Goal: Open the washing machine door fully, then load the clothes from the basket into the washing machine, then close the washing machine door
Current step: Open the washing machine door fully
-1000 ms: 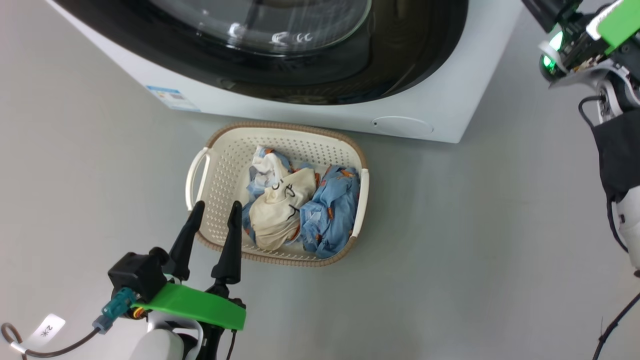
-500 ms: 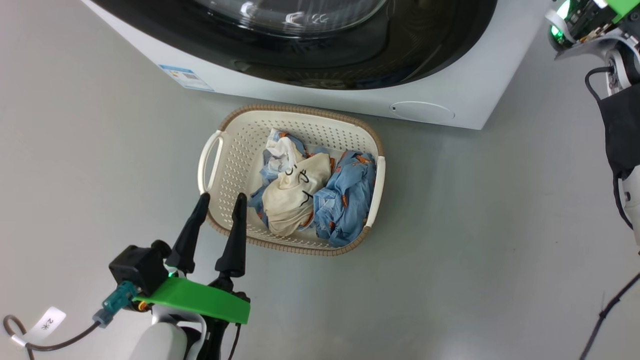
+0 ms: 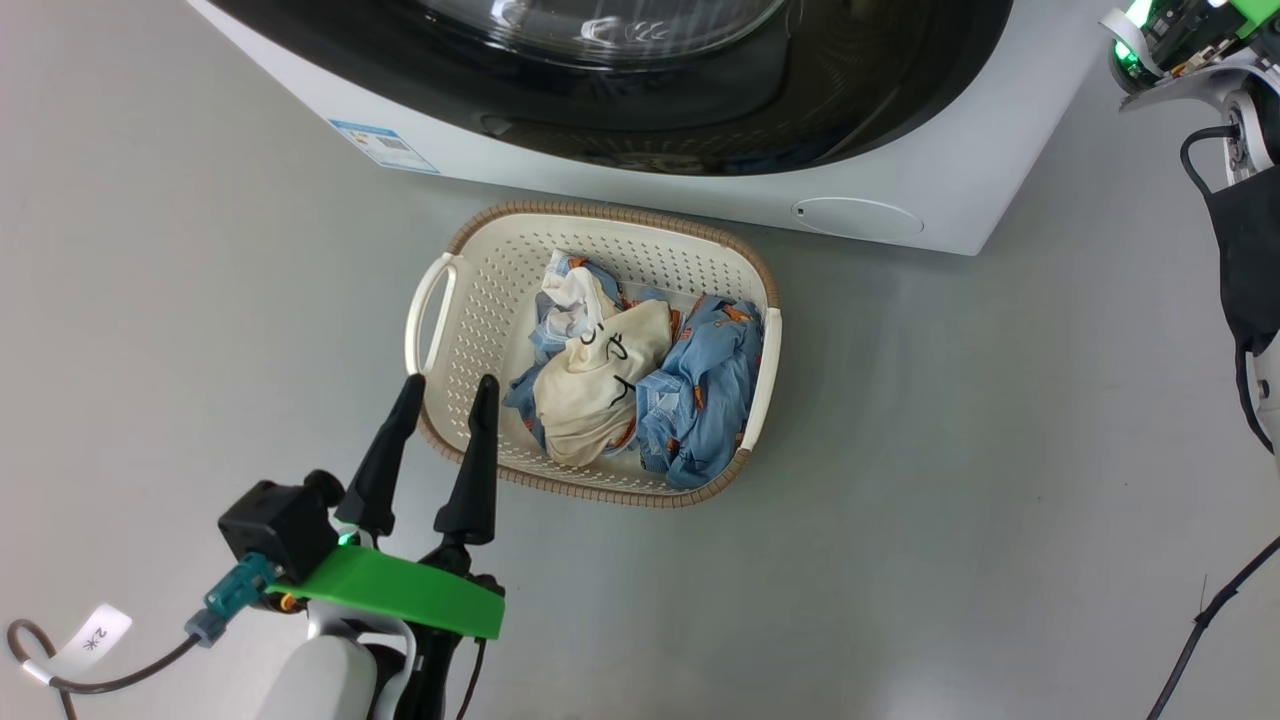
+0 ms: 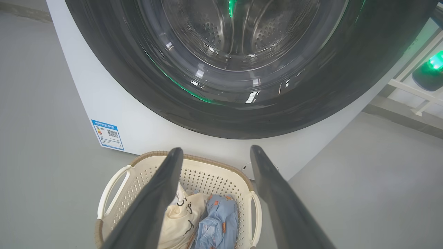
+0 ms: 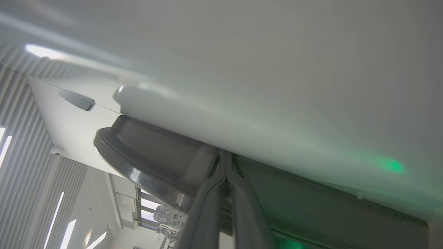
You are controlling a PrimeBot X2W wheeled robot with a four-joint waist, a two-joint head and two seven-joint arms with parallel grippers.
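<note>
The left claw (image 3: 451, 382) gapes wide and empty by the near left corner of the basket (image 3: 600, 207). The basket sits on the floor (image 3: 950, 450) just before the washing machine (image 3: 960, 170), with the clothes (image 3: 620, 390) inside. The right claw (image 5: 226, 155) is pinched shut on nothing at the edge of the closed door (image 3: 800, 110).

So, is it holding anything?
Nothing. The left fingers stand open by the basket; the right fingers are shut, empty, at the edge of the washing machine door.

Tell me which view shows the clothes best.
Head view: the clothes lie unobstructed in the basket, seen from above. Left wrist view: partly behind a finger of the left gripper, cropped at the bottom. Right wrist view faces the washing machine.
</note>
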